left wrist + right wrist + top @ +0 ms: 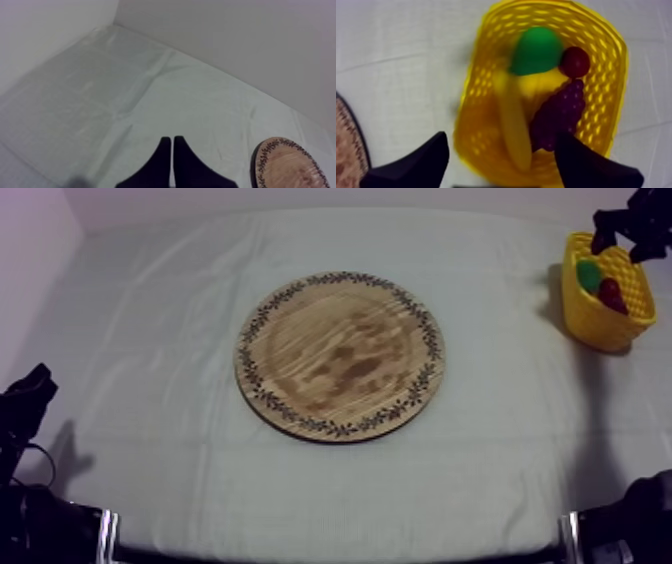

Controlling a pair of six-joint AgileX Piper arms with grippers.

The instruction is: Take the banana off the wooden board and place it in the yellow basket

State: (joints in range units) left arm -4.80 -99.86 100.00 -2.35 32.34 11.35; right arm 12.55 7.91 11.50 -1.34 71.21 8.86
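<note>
The basket [618,55] is sitting under the right pincer [502,137], with banana [515,125], pear [536,50] and grapes [556,115] lying in it; the board [340,353] is lying on the tabletop [150,338] between it and the left pincer [172,140].

Banana [513,125]: one, just ahead of right gripper [502,142], between its spread jaws.
Green pear [537,51]: one, farther ahead of jaws.
Bunch of grapes [556,115]: one, beside one jaw's tip.
Small red fruit [574,61]: one, beyond grapes.
Toy fruit total: four.
Yellow basket [481,100]: one, all four fruit inside.
Round wooden board [340,355]: one.
Grippers: two; left gripper [172,141], jaws together.
</note>
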